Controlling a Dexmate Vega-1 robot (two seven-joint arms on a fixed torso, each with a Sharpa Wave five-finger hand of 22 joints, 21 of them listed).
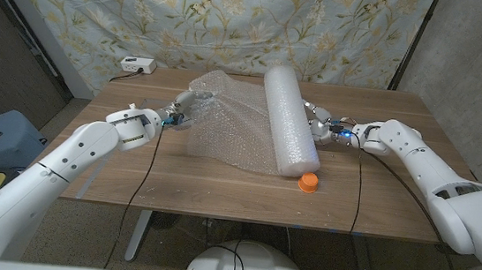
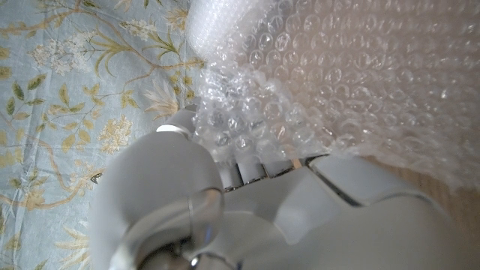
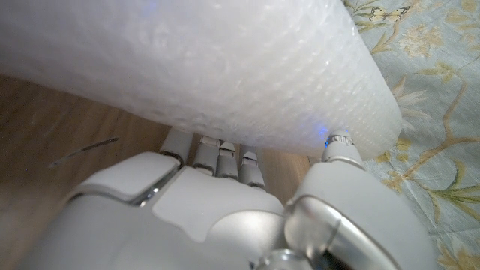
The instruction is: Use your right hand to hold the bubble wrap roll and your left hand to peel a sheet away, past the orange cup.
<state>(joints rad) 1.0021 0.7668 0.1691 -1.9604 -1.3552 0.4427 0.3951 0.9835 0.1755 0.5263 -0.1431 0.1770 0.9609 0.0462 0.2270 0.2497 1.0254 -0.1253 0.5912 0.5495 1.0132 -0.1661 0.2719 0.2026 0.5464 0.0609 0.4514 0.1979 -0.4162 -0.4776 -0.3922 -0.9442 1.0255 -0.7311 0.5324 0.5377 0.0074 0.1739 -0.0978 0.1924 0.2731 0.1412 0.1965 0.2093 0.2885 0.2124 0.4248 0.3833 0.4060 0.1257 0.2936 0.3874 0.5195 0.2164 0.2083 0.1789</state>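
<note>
1. The cup [image 1: 308, 182] is the nearest thing. It stands on the table [image 1: 217, 195] and touches, or almost touches, the near end of the roll [image 1: 289, 117]. It is well in front of the right hand [image 1: 322, 125] and far to the side of the left hand [image 1: 175, 111].
2. The right hand is against the outer flank of the roll. In its wrist view the fingers [image 3: 217, 154] go under the roll's curve and the thumb presses on its side, so I judge that it holds the roll steady.
3. The left hand holds the free edge of the sheet [image 1: 220, 120]. In its wrist view the fingers [image 2: 247, 161] are buried in the bubbles, closed on it.
4. The step in hand is the peeling: the sheet is already spread from the roll toward the left hand, with its far part bunched up.
5. Next, I think the left hand must pull further away from the roll while the right hand keeps it from rolling.
</note>
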